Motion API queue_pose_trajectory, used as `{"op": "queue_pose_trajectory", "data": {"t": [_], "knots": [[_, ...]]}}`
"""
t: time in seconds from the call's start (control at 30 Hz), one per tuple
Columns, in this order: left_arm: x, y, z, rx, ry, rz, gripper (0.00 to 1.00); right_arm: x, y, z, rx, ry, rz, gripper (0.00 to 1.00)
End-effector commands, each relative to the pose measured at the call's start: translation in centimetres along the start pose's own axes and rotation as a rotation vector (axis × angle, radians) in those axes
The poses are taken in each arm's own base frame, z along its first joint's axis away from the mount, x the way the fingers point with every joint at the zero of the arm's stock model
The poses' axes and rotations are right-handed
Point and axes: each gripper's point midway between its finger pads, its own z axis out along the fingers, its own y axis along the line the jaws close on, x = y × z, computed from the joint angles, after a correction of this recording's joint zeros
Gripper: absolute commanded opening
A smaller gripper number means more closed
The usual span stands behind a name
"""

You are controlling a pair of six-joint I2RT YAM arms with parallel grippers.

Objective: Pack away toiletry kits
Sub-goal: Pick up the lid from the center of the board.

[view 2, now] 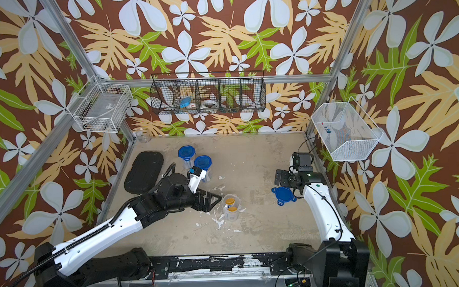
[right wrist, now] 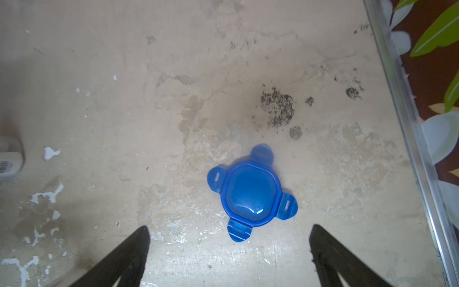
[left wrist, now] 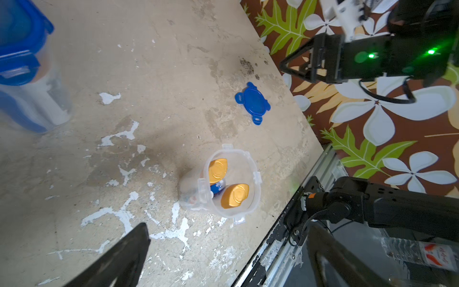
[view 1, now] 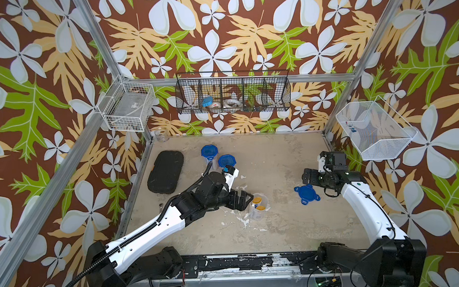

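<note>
Near the middle of the mottled, chipped, concrete-like table (view 1: 278, 226) stands the open cup (left wrist: 231, 184), a clear plastic beaker with four small clip lugs round its rim; inside it two glossy gold caps (left wrist: 218, 170) top white bottles, with a small blue-and-white item between them that is too hidden to name. Its loose lid (right wrist: 250, 193), smooth blue plastic, rounded-octagonal with four slotted tabs, lies flat on the table, well apart from the cup, towards the right arm. Two lidded cups (view 1: 209, 153) of the same clear plastic, each under a clipped blue lid, stand side by side farther back; that makes three cups, three lids, one of them off.

The left gripper (left wrist: 229, 231) hangs just beside the open cup, its black tapered fingers spread wide, holding nothing; the right gripper (view 1: 309, 176) hovers above the loose lid, likewise spread wide and empty.

A black oblong case (view 1: 166, 172) with a textured surface lies at the left; a small clear glass jar (view 1: 162, 134) stands in the back left corner. On the walls hang one black mesh basket (view 1: 233, 94) with five compartments and two white wire baskets (view 1: 127, 105). A barcode shows on a white thing at the edge of the right wrist view; its digits cannot be read.
</note>
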Motion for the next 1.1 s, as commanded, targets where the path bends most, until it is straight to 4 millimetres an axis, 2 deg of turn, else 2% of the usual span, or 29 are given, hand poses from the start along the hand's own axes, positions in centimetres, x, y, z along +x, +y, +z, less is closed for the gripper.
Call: {"op": "queue_pose_trajectory", "data": {"t": [0.0,0.13,0.3,0.37,0.53,0.73,0.83,0.97,1.07], "knots": [[-1.3,-2.0,-0.2,0.087,-0.026,0.035,1.00,0.8,-2.4,1.7,0.067,0.064,0.015,1.00],[-2.0,-3.0,-0.5,0.128,-0.049,0.063,1.00,1.3,-3.3,4.6,0.078,0.144,0.015,1.00],[-1.9,-4.2,-0.2,0.196,-0.038,0.085,0.99,2.6,-2.6,8.2,0.015,0.308,-0.070,0.96],[-2.1,-4.5,-0.2,0.210,-0.034,0.090,0.99,2.9,-2.8,8.9,0.021,0.325,-0.080,0.96],[-2.3,-5.1,-0.3,0.234,-0.029,0.094,1.00,3.8,-3.6,9.8,0.058,0.352,-0.112,0.97],[-2.1,-5.2,0.6,0.247,-0.005,0.087,1.00,6.0,-2.1,10.1,-0.004,0.409,-0.152,0.97],[-2.3,-5.4,0.7,0.252,-0.008,0.089,1.00,6.3,-1.0,10.0,-0.003,0.414,-0.192,0.97],[-2.2,-5.2,0.7,0.247,-0.005,0.088,1.00,7.5,-1.0,10.2,0.037,0.451,-0.238,0.97],[-2.2,-5.4,0.4,0.255,-0.014,0.084,1.00,7.5,-1.4,10.2,0.065,0.456,-0.249,0.97]]}}
